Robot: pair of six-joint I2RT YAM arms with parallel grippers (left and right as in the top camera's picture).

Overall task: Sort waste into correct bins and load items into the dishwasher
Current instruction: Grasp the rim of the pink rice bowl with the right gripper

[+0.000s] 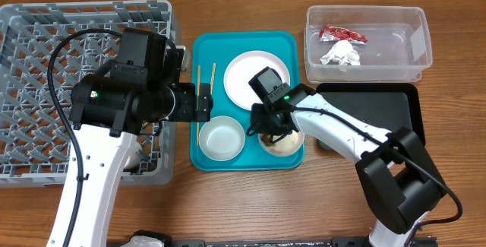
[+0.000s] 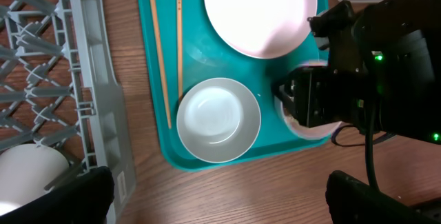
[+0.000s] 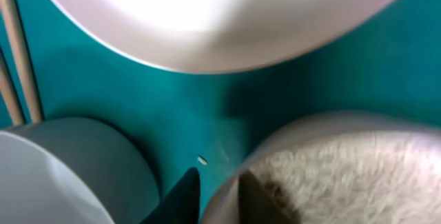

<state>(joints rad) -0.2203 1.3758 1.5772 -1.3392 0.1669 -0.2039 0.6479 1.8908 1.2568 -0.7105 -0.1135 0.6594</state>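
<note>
My right gripper (image 1: pixel 267 129) (image 3: pixel 219 182) is closing on the rim of a bowl of white rice-like grains (image 1: pixel 281 144) (image 3: pixel 344 176) at the front right of the teal tray, one finger inside and one outside. A loose grain (image 3: pixel 202 160) lies on the tray beside it. An empty pale bowl (image 1: pixel 221 137) (image 2: pixel 219 120), the white plate (image 1: pixel 247 76) (image 2: pixel 258 10) and two chopsticks (image 1: pixel 200 95) (image 2: pixel 179 38) are also on the tray. My left gripper (image 1: pixel 201 102) (image 2: pixel 220 203) is open and empty, above the gap between rack and tray. The red wrapper (image 1: pixel 342 33) and paper wad (image 1: pixel 339 52) lie in the clear tub (image 1: pixel 418 45).
The grey dish rack (image 1: pixel 45 49) (image 2: pixel 89 79) fills the left side, with a white round item (image 1: pixel 133 156) (image 2: pixel 24 176) in its near right corner. The teal tray (image 1: pixel 199 156) sits in the middle. The black tray (image 1: pixel 380 106) lies at the right, below the tub.
</note>
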